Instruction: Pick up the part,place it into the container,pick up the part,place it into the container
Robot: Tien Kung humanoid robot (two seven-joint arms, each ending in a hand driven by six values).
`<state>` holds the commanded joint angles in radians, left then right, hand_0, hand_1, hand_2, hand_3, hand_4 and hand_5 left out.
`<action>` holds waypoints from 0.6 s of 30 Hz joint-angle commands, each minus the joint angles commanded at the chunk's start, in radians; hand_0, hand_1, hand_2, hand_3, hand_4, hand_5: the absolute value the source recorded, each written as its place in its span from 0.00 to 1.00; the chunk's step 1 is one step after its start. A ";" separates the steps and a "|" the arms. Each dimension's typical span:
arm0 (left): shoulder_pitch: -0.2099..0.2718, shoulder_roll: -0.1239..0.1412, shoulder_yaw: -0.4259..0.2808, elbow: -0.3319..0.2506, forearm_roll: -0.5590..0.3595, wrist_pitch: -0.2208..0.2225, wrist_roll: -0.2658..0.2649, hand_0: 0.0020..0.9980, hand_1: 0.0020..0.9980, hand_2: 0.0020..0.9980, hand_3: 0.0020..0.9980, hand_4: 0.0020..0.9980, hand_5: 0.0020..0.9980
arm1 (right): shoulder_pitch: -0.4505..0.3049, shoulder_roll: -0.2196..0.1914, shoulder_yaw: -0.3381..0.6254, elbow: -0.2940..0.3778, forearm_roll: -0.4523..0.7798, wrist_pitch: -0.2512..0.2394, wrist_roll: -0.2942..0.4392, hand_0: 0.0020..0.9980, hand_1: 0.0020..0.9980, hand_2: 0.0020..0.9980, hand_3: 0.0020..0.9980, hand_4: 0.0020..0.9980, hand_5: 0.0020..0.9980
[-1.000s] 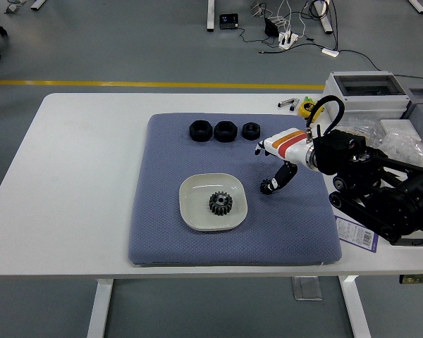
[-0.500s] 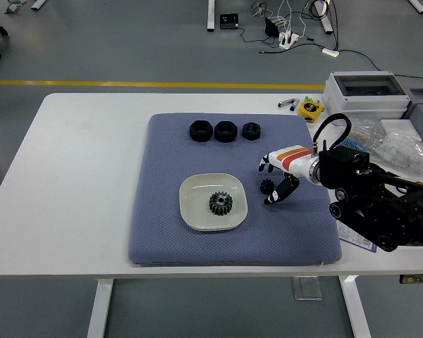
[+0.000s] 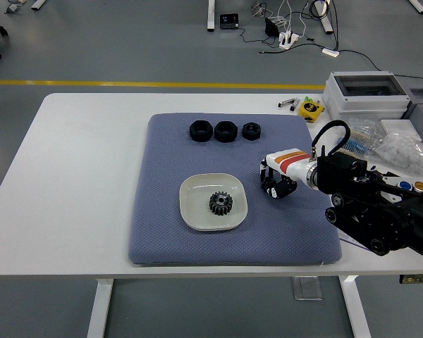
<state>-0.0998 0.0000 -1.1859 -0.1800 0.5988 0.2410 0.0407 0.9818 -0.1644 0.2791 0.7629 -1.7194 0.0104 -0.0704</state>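
Curling my right hand down onto the blue-grey padded mat, I have my fingers bent around a small black toothed gear just right of the cream shallow dish. Whether I truly grip it, I cannot tell. A second dark metal gear lies in that dish.

light: bright, even, overhead | shadows: faint, soft | glare: slight on floor | focus: sharp
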 joint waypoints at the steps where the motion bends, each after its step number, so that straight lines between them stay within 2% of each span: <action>1: 0.000 0.000 -0.002 0.000 0.003 0.000 0.001 0.71 0.61 0.65 0.57 0.62 0.71 | -0.001 0.000 -0.001 0.000 0.000 0.000 0.001 0.14 0.27 0.51 0.51 0.49 0.14; 4: 0.001 0.000 -0.007 0.000 0.009 -0.001 0.002 0.71 0.61 0.65 0.57 0.62 0.71 | -0.001 0.000 -0.004 0.001 -0.003 0.003 0.002 0.14 0.27 0.51 0.51 0.49 0.14; 5: 0.001 0.000 -0.007 0.000 0.009 -0.001 0.002 0.71 0.61 0.65 0.57 0.61 0.71 | -0.001 0.000 -0.003 0.001 -0.004 0.003 0.002 0.13 0.26 0.47 0.48 0.47 0.14; 10: 0.003 0.000 -0.010 0.000 0.013 -0.003 0.003 0.71 0.61 0.65 0.57 0.61 0.71 | 0.000 -0.006 -0.002 0.008 -0.004 0.005 0.009 0.13 0.26 0.47 0.48 0.47 0.14; 11: 0.003 0.000 -0.011 0.000 0.014 -0.003 0.003 0.71 0.61 0.65 0.57 0.61 0.71 | 0.000 -0.006 -0.002 0.009 -0.003 0.005 0.009 0.10 0.23 0.41 0.45 0.43 0.13; 18: 0.004 0.000 -0.014 0.000 0.019 -0.004 0.005 0.71 0.61 0.65 0.57 0.61 0.71 | 0.005 -0.018 0.007 0.032 -0.010 -0.007 0.021 0.08 0.22 0.39 0.44 0.43 0.10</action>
<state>-0.0958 0.0000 -1.2000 -0.1800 0.6180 0.2369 0.0454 0.9865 -0.1823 0.2865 0.7949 -1.7296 0.0034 -0.0495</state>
